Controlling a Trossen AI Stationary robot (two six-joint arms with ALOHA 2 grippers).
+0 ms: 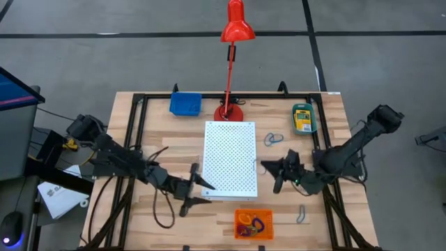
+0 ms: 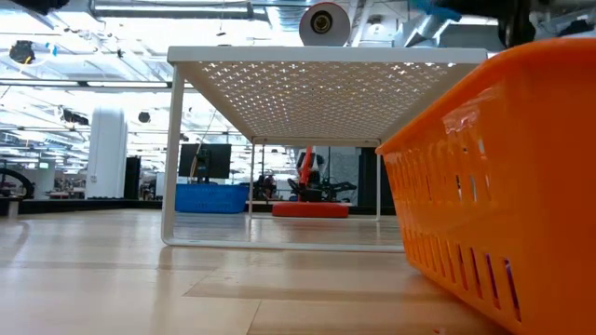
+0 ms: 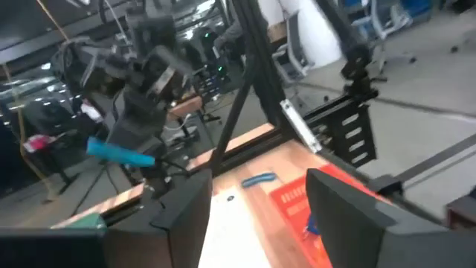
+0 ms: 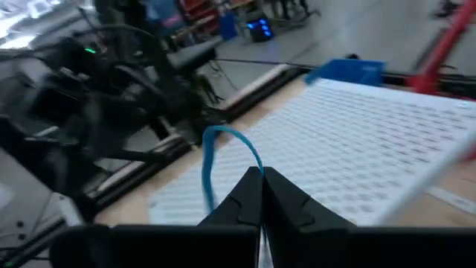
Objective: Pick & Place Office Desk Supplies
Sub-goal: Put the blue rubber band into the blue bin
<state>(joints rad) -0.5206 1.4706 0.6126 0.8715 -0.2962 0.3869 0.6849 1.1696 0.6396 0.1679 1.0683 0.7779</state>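
My right gripper hovers at the right edge of the white perforated board, shut on a thin blue loop. The same loop shows in the left wrist view. My left gripper stands open at the board's near left corner with nothing between its fingers. An orange tray holding loops sits near the front edge. A blue tray rests at the back left. At the back right, a teal tray holds a crayon box. Another blue loop lies flat on the table. My right gripper pinches one end of the blue loop between its two fingertips. The fingers lie about level and come from the table's right. The loop arches out ahead of the fingertips, lifted clear above the board.
A red desk lamp stands behind the board, its base on the table. A small clip lies right of the orange tray. The board stands on legs like a low shelf. Black frame rails run along the table edges.
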